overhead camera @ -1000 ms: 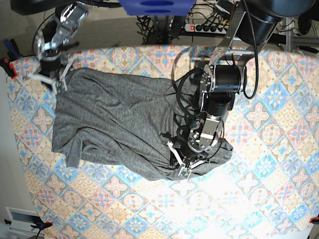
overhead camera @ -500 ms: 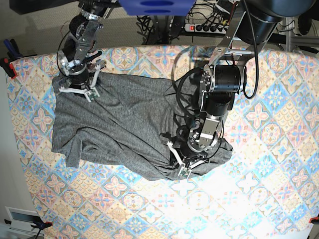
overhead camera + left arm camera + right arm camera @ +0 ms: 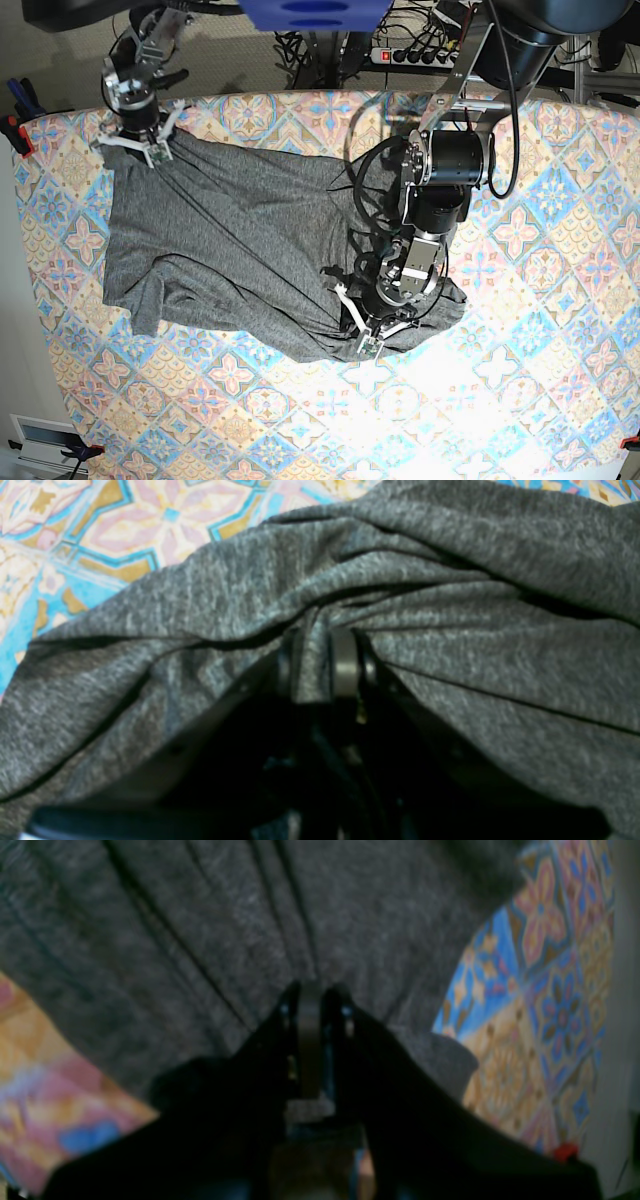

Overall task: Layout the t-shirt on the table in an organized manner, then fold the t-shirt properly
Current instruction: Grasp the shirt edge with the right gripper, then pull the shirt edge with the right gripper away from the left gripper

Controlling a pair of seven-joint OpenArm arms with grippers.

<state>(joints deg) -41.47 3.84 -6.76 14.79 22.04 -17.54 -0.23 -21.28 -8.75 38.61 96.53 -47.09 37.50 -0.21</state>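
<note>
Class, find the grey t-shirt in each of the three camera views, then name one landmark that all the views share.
Base: t-shirt spread left of centre.
Left wrist: t-shirt fills most of the frame, bunched.
Right wrist: t-shirt across the top and middle.
Shared landmark: the patterned table.

The left wrist view is running soft and blurry, and the left gripper (image 3: 320,660) is showing only as a dark mass whose lower body is being cut off by the bottom edge. A bunch of the t-shirt (image 3: 450,605) is pinched between the fingertips, so where they are meeting the cloth is staying visible. The right wrist view is even blurrier: the right gripper (image 3: 312,1010) is reading as a black silhouette, and what lies between its tips is too smeared to tell. In the base view, the left arm is covering part of the t-shirt (image 3: 240,250), and the table (image 3: 560,330) is running off the frame's edges.
</note>
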